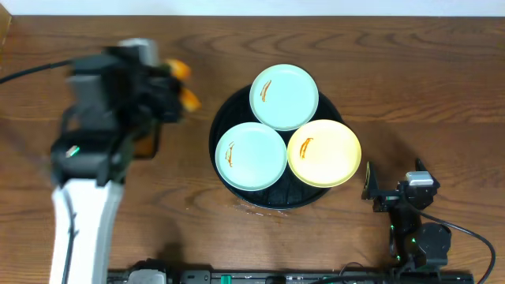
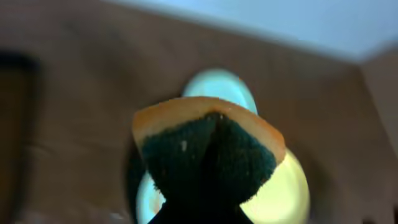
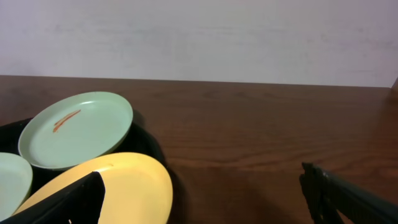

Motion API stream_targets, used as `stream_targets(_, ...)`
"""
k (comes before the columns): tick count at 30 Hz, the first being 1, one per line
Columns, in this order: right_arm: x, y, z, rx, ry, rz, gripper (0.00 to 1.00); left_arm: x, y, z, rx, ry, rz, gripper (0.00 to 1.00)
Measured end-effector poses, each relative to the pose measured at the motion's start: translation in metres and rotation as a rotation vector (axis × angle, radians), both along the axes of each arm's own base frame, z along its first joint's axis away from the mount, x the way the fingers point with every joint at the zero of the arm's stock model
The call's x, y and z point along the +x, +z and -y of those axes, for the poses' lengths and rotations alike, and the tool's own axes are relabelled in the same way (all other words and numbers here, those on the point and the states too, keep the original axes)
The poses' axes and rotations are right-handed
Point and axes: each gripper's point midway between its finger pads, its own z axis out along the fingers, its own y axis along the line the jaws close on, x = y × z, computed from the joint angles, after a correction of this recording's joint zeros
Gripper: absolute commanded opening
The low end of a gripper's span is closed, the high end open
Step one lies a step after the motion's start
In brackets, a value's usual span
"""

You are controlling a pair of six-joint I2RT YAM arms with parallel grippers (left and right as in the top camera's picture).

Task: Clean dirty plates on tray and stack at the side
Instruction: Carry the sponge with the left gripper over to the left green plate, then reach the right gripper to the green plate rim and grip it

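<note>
While the left arm shows as a blur in the overhead view, its left gripper [image 1: 164, 88] sits over bare table [image 1: 394, 79], well apart from the tray [image 1: 223, 118] and to its left. Its fingers are pinched on a sponge [image 2: 208, 140], orange on one face and dark green on the other. The sponge is folded into a peak, with the orange edge on top. The left wrist view is too soft to show more of the grip.

All three plates lie on the round black tray near the middle of the table. The far green plate [image 1: 284, 96] is at the back. The near green plate [image 1: 251, 155] is at the front left, and the yellow plate [image 1: 324, 152] is at the front right, jutting out past the tray's rim. Their edges meet in the middle; whether any of them overlap cannot be told. Each plate has a short orange-brown streak of sauce.

The right gripper [image 3: 200, 177] is low at the front right of the table, just beside the yellow plate. Its fingers are spread wide and hold nothing. A pale wall [image 3: 199, 37] runs behind the table.
</note>
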Motion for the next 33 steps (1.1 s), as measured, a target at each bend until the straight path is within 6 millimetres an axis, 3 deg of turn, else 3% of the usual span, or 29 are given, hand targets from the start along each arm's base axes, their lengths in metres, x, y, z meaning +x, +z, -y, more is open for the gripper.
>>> stream_targets(5,0.000,0.000,0.000,0.000,0.000,-0.001,0.99,-0.003,-0.080,0.073,0.006,-0.169,-0.279,0.08)
stream_targets(10,0.000,0.000,0.000,0.000,0.000,-0.001,0.99,-0.016,-0.168,0.116,0.063,-0.236,-0.552,0.07)
stream_targets(16,0.000,0.000,0.000,0.000,0.000,0.000,0.99,-0.030,-0.238,0.109,0.225,-0.091,-0.755,0.07)
stream_targets(19,0.000,0.000,0.000,0.000,0.000,-0.001,0.99,-0.032,-0.253,0.105,0.287,-0.054,-0.775,0.08)
stream_targets(20,0.000,0.000,0.000,0.000,0.000,0.000,0.99,-0.032,-0.254,0.105,0.295,-0.047,-0.774,0.14)
stream_targets(23,0.000,0.000,0.000,0.000,0.000,-0.001,0.99,-0.030,-0.255,0.101,0.318,-0.025,-0.763,0.57)
stream_targets(24,0.000,0.000,0.000,0.000,0.000,0.000,0.99,-0.029,-0.255,0.100,0.323,-0.017,-0.761,0.63)
stream_targets(33,0.000,0.000,0.003,-0.004,-0.015,-0.001,0.99,-0.029,-0.254,0.091,0.360,-0.001,-0.762,0.68)
